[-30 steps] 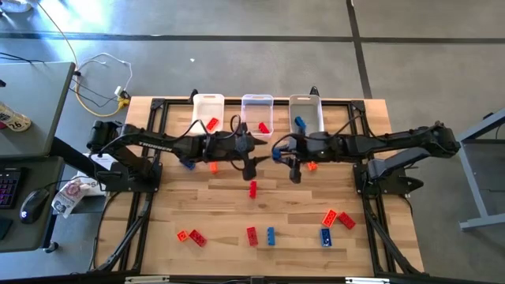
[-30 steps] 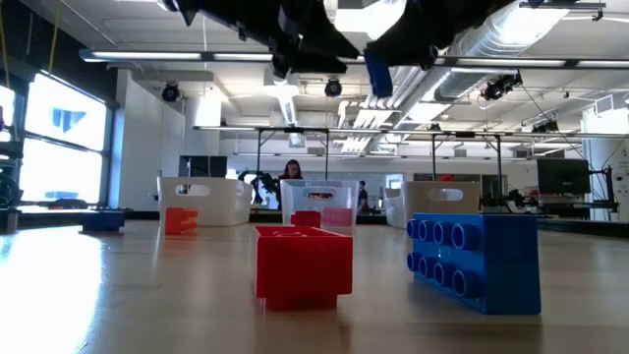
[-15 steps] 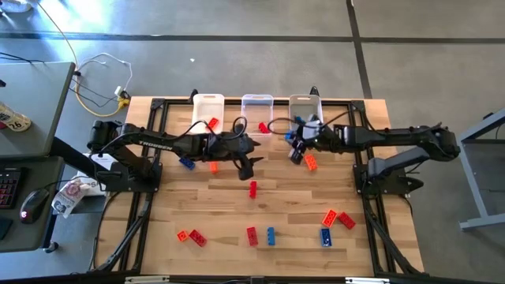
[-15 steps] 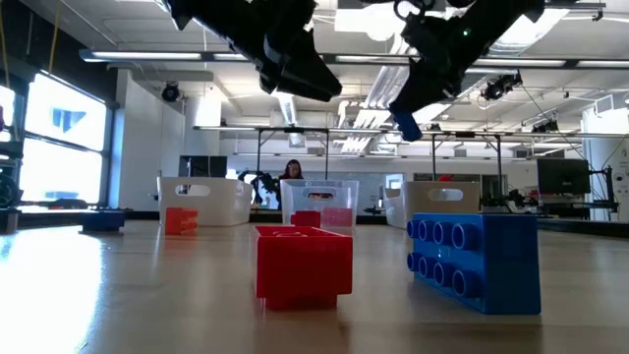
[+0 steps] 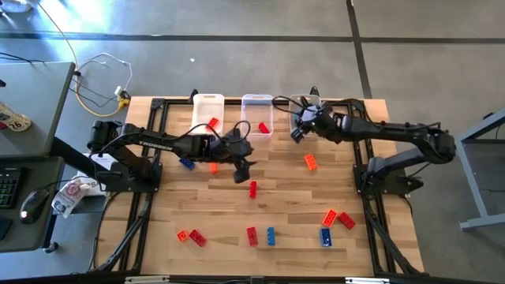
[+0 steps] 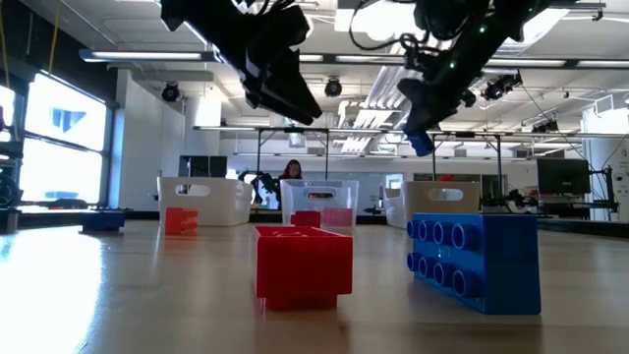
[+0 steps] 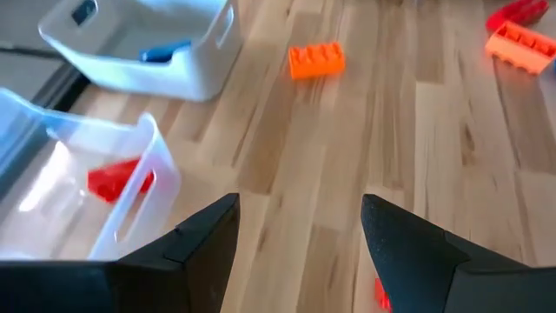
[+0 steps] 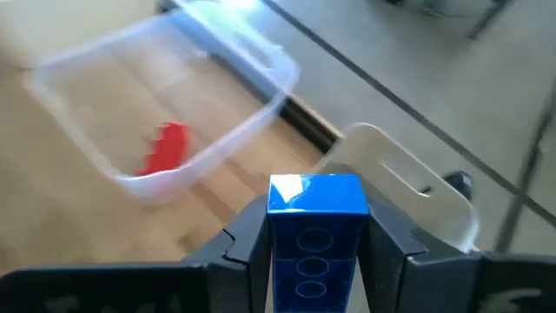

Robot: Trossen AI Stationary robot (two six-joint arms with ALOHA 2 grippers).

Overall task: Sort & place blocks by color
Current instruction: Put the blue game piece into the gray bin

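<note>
- Right wrist view: the right gripper (image 8: 314,248) pinches a blue block (image 8: 314,228) upright between its two dark fingers (image 8: 246,239); the block's lower end is cut off by the picture's edge.
- Beyond the held block stand a clear bin with a red block (image 8: 165,149) inside, its outline smeared, and the rim of the white right-hand bin (image 8: 395,169), only partly in view.
- High view: the right gripper (image 5: 299,130) hangs over the near end of the right-hand bin (image 5: 304,103); the arm hides most of that bin and the held block is hard to make out.
- The left gripper (image 5: 242,171) sits above the table (image 5: 158,205) in front of the middle bin (image 5: 256,102), just above a loose red block (image 5: 252,188).
- Left wrist view: the left gripper's fingers (image 7: 204,239) stand spread with bare wood between them; a red scrap at the picture's edge is too cut off to name.
- An orange block (image 5: 311,162) lies on the table near the right arm.
- More red, orange and blue blocks lie scattered along the near side of the table; the left bin (image 5: 208,106) holds a red one.
- Low view: both grippers are dark shapes against the ceiling, and their fingers cannot be read there.
</note>
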